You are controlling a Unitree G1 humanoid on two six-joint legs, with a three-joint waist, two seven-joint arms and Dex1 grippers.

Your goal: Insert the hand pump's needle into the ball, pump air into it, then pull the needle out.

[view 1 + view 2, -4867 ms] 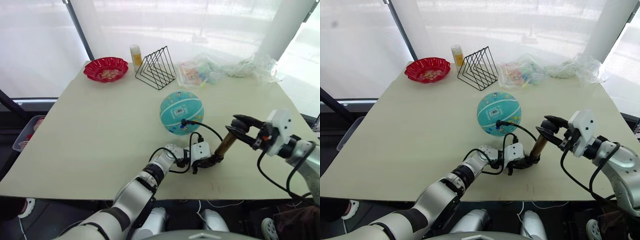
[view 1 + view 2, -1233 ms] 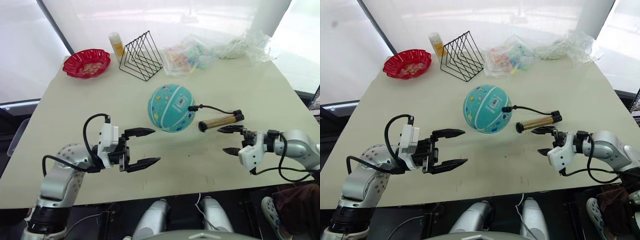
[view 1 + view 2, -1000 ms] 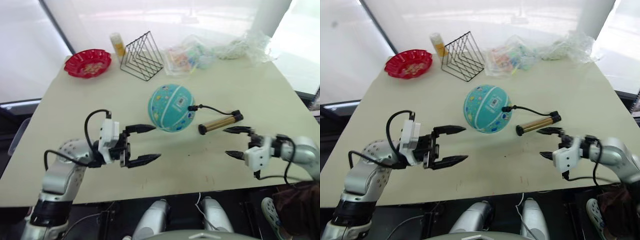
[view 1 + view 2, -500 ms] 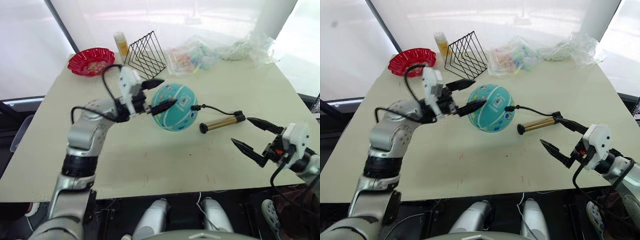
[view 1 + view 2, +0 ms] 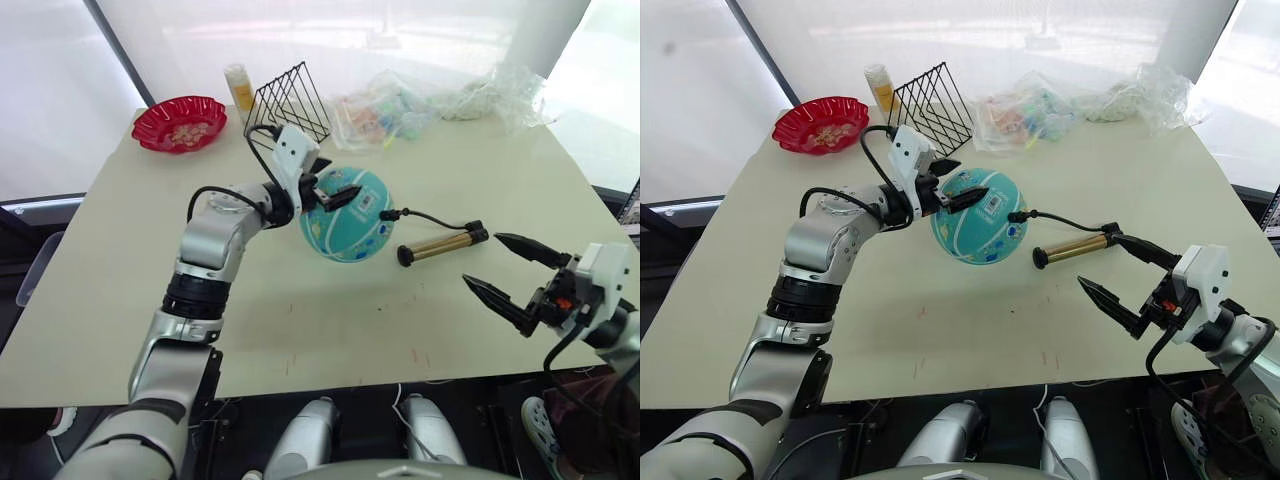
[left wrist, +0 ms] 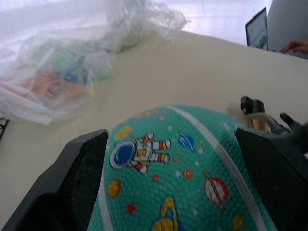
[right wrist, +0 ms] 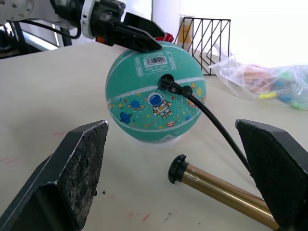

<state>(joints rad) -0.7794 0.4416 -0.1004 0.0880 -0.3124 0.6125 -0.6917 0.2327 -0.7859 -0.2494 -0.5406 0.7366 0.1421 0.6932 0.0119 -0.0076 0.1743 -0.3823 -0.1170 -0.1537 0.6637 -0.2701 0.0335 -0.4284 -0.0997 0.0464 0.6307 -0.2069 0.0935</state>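
The round teal ball (image 5: 348,215) rests mid-table. A thin black hose (image 5: 430,217) runs from its right side to the bronze hand pump (image 5: 440,243), which lies flat on the table. The needle is hidden where the hose end meets the ball (image 7: 154,94). My left gripper (image 5: 335,180) is open, its fingers (image 6: 72,183) straddling the ball's upper left side. My right gripper (image 5: 484,260) is open and empty, just right of the pump's hose end and apart from it. From the right wrist, the pump (image 7: 221,185) lies between its fingers.
A red bowl (image 5: 180,122), a yellow bottle (image 5: 238,85) and a black wire rack (image 5: 290,95) stand at the back left. Clear plastic bags (image 5: 390,110) lie along the back. The table's front edge (image 5: 300,385) is near.
My left gripper rose from the table's front middle and moved left, over the ball's top. My right gripper swung a little right, away from the pump. The pump, held up before, now lies flat on the table.
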